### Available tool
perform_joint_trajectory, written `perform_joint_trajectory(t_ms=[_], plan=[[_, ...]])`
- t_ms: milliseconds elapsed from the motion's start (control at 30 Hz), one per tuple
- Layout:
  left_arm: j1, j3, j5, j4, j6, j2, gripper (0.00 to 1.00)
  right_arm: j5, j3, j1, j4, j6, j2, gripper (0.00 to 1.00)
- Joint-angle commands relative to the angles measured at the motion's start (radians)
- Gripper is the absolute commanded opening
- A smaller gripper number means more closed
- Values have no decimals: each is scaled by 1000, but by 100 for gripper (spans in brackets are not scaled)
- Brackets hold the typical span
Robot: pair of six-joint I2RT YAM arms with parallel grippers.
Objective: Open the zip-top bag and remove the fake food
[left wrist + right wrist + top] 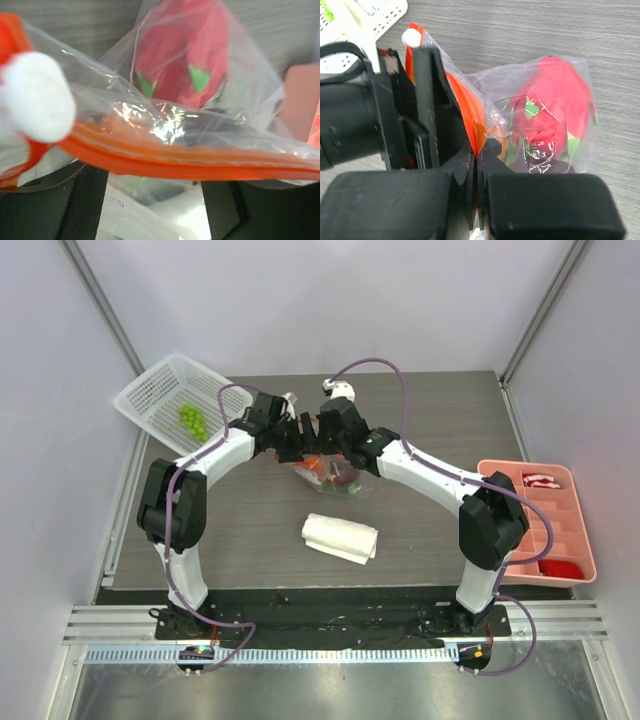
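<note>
The clear zip-top bag (342, 483) lies mid-table between my two grippers. Its orange zipper strip (165, 161) runs across the left wrist view, with a white slider (35, 97) at the strip's left end. Inside the bag are a red-pink dragon fruit (182, 55) with green tips and a dark piece (540, 150). My left gripper (150, 190) is open, its fingers wide apart just below the strip. My right gripper (477, 155) is shut on the strip's edge (479, 137). The dragon fruit (555, 95) lies beyond it in the bag. Green grapes (193, 421) lie in the basket.
A white mesh basket (150, 390) stands tilted at the back left. A folded white cloth (340, 537) lies in front of the bag. A pink divided tray (570, 530) with red items sits at the right edge. The left gripper's black finger (427, 100) is close beside my right jaws.
</note>
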Motion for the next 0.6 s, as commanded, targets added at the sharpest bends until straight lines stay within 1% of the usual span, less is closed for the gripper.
perform_joint_trajectory(t_ms=[0,67,167,200,267,300,400,500,567], plan=[[-11,41,-86,-179,156,-30,68,-14,-31,5,56,1,-84,1],[-19,26,-135,-205,181,-46,67,-21,-52,5,62,3,-86,1],[-23,-17,-114,-191,223,-72,67,-20,-76,5,70,4,-97,1],[-25,-28,-97,-179,232,-75,70,-18,-80,5,76,3,-98,1],[-31,-30,-105,-177,235,-72,72,-15,-91,5,76,4,-100,1],[-33,-30,-138,-173,230,-61,73,-15,-96,6,82,4,-100,1],[-46,-45,-137,-100,198,-43,73,-20,-112,6,98,14,-98,1],[-63,-53,-189,-67,168,-27,74,-18,-116,5,101,15,-95,1],[-68,-62,-223,-12,143,-24,76,-17,-117,5,102,17,-95,1]])
